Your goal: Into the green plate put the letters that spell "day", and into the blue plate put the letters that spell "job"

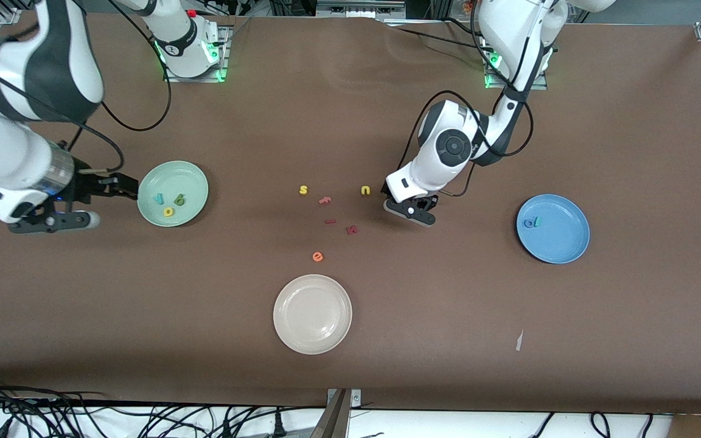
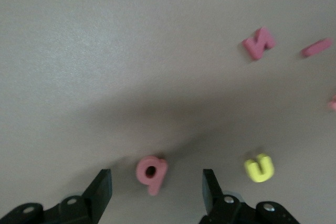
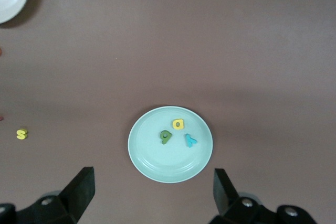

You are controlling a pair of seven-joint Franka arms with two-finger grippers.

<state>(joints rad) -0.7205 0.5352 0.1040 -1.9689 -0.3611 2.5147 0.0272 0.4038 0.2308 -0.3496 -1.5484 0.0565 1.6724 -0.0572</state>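
The green plate (image 1: 195, 182) (image 3: 152, 161) holds the teal "y" (image 1: 158, 198) (image 3: 190, 140), dark green "d" (image 1: 179, 198) (image 3: 166, 136) and yellow "a" (image 1: 168, 212) (image 3: 178, 124). My right gripper (image 1: 124, 186) (image 3: 153, 187) hangs open and empty, high up by that plate's rim. The blue plate (image 1: 563, 243) holds the blue "o" (image 1: 528, 223) and teal "j" (image 1: 537, 221). My left gripper (image 1: 410, 210) (image 2: 156, 187) is low over the table, open. The salmon-pink "b" (image 2: 151, 172) lies flat between its fingers, touching neither. My left hand hides the "b" from the front view.
A yellow "u" (image 1: 365, 190) (image 2: 259, 167) lies close beside the left gripper. A yellow "s" (image 1: 303, 190) (image 3: 21, 134), a pink "f" (image 1: 325, 199), two dark red letters (image 1: 352, 229) and an orange "e" (image 1: 317, 257) are scattered mid-table. The cream-white plate (image 1: 313, 314) sits nearer the front camera.
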